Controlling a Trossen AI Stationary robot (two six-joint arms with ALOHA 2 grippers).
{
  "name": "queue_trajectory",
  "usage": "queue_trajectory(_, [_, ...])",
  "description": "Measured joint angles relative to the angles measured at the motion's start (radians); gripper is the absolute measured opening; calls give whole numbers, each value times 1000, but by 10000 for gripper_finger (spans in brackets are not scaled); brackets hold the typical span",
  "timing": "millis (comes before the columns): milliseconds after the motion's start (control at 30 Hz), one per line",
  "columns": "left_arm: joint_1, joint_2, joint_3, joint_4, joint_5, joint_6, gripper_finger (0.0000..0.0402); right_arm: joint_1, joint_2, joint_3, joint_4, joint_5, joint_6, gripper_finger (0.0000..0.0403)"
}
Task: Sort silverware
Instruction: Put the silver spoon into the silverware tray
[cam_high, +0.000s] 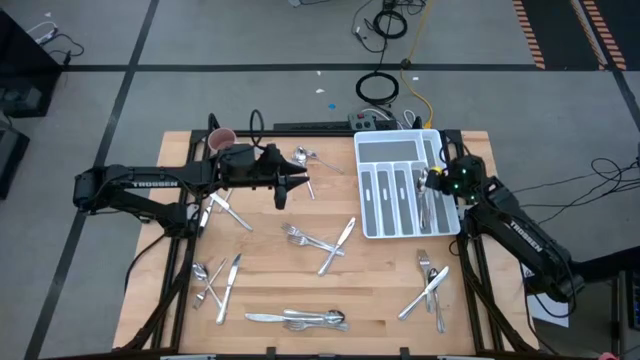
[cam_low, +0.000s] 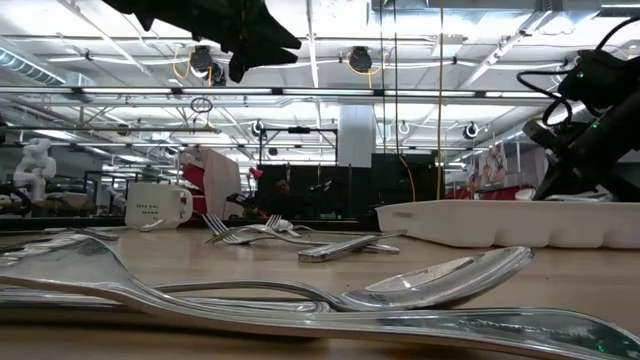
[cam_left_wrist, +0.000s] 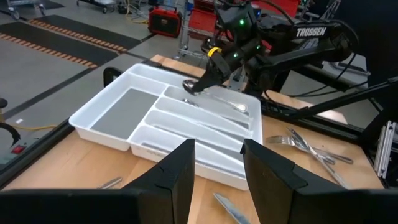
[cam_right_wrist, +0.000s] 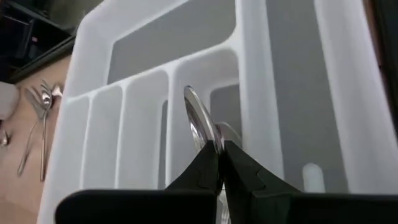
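Shiny spoon (cam_right_wrist: 200, 121), seemingly, pinched over white tray (cam_right_wrist: 124, 37)

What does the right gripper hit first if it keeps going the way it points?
Probably the floor of a narrow slot in the white compartmented plastic tray. The right gripper, shut on a shiny silver metal spoon, points down into it; a utensil already there might touch first.

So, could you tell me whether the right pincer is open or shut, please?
Shut. The right pincer is clamped on a spoon, bowl up, over the tray.
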Motion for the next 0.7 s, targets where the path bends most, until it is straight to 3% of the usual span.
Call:
queue_trajectory(267, [0,0,0,-22,0,0,141,45,17,-2,3,-1,-23,0])
queue_trajectory(700, [0,0,0,-22,0,0,141,146,167,3,14,17,-20,0])
